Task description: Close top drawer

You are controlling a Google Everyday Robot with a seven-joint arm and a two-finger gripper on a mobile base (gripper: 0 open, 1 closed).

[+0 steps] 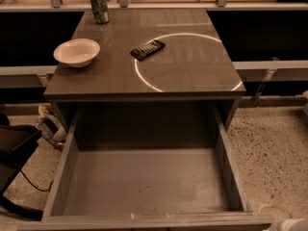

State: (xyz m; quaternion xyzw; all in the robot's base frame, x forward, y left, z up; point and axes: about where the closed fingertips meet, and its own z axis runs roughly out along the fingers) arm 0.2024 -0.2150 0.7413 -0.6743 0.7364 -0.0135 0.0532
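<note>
The top drawer (144,186) is pulled far out from under the grey cabinet top (192,76). It is wide and deep, with a smooth grey inside that holds nothing. Its side walls run toward me and its front panel's top edge (144,221) lies along the bottom of the view. The handle is out of view. My gripper is not in view. Only a pale rounded shape (288,224) shows at the bottom right corner, next to the drawer's front right corner.
On the cabinet top stand a white bowl (76,52), a green can (99,6) and a black remote (147,49). A bright light ring lies on the top. A dark chair and cable (17,153) stand at the left. Speckled floor (274,148) lies at the right.
</note>
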